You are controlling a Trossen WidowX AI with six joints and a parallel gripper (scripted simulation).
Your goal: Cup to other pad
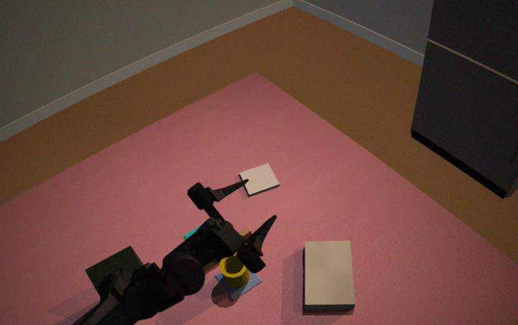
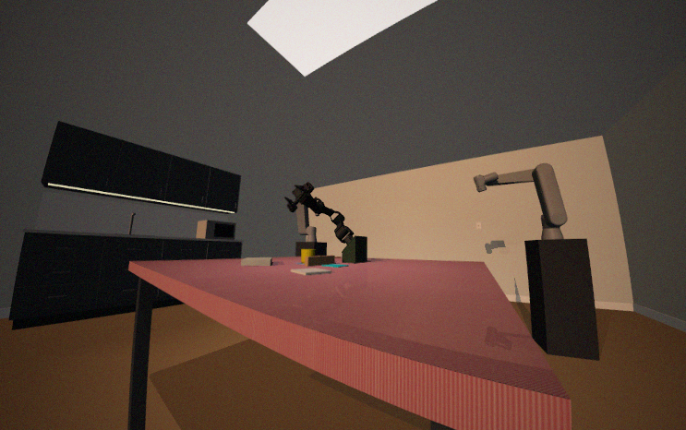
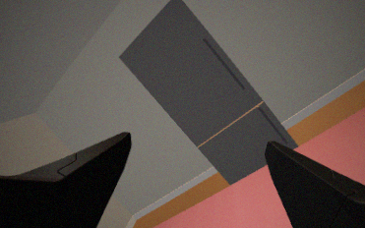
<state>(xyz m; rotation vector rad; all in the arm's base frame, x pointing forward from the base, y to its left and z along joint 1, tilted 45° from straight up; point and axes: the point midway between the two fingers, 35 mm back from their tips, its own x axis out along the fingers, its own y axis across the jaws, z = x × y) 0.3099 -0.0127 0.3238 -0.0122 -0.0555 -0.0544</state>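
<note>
The jaws (image 1: 261, 197) (image 2: 288, 204) are gaping wide and holding nothing, hovering high above the table (image 1: 164, 169) (image 2: 377, 299) (image 3: 319, 152); the yellow cup (image 1: 234, 275) (image 2: 307, 256) is standing upright on the blue pad (image 1: 252, 283), below and outside them.

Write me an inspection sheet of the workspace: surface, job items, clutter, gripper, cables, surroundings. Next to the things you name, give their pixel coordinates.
Surface: pink table (image 1: 313, 181) (image 2: 415, 299) (image 3: 343, 142), no spill seen.
Job items: yellow cup (image 1: 239, 280) (image 2: 307, 256) upright on the blue pad (image 1: 251, 283); marbles not visible. White pad (image 1: 261, 177) (image 2: 310, 271) and cyan pad (image 1: 191, 233) (image 2: 334, 265) apart from it; which one is the target, cannot tell.
Clutter: brown block (image 1: 245, 231) (image 2: 319, 260) near the cup; beige box (image 1: 327, 272) (image 2: 257, 261); green block (image 1: 113, 264) (image 2: 356, 249) by the arm's base.
Gripper (image 1: 261, 198) (image 2: 291, 194) (image 3: 198, 143): open, raised, holding nothing.
Cables: nothing seen.
Surroundings: fridge (image 1: 470, 113) (image 3: 191, 88), cabinets (image 2: 137, 171), grey arm (image 2: 548, 192) on a plinth (image 2: 561, 299).
</note>
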